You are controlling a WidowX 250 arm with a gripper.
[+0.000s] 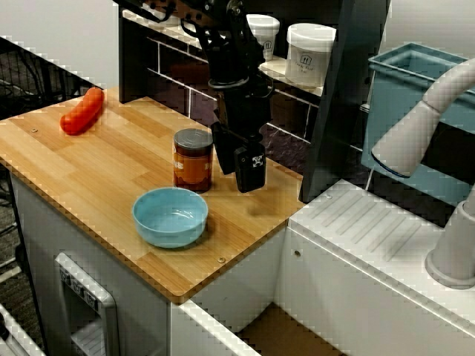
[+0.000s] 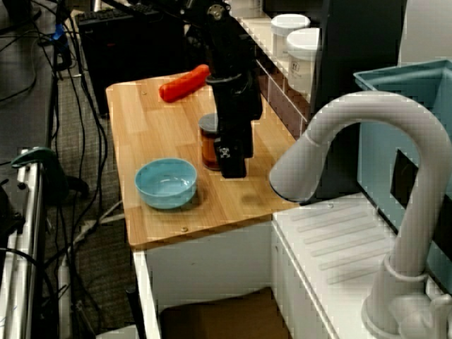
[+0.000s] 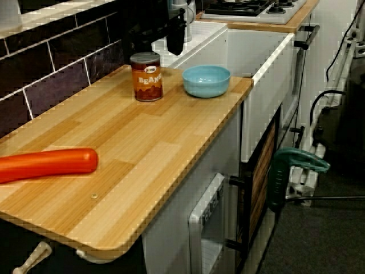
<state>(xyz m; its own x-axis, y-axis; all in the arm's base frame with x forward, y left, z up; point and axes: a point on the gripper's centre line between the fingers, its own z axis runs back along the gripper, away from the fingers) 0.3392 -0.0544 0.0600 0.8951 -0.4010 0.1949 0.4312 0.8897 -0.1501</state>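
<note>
My fingers [image 1: 250,169] hang apart and empty, tips low over the tabletop [image 1: 111,170], level with the can [image 1: 193,159] just beside them. It stands upright, steady on its base. Bowl [image 1: 170,215] near the front edge; red sausage [image 1: 82,111] well apart.

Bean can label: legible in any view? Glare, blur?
Low view along the counter: can label legible, reads BEANS, no glare. High front view: label shaded, unreadable; gripper casts a soft shadow on the countertop. Faucet-side view: gripper hides part of the can; faucet looms in front.
</note>
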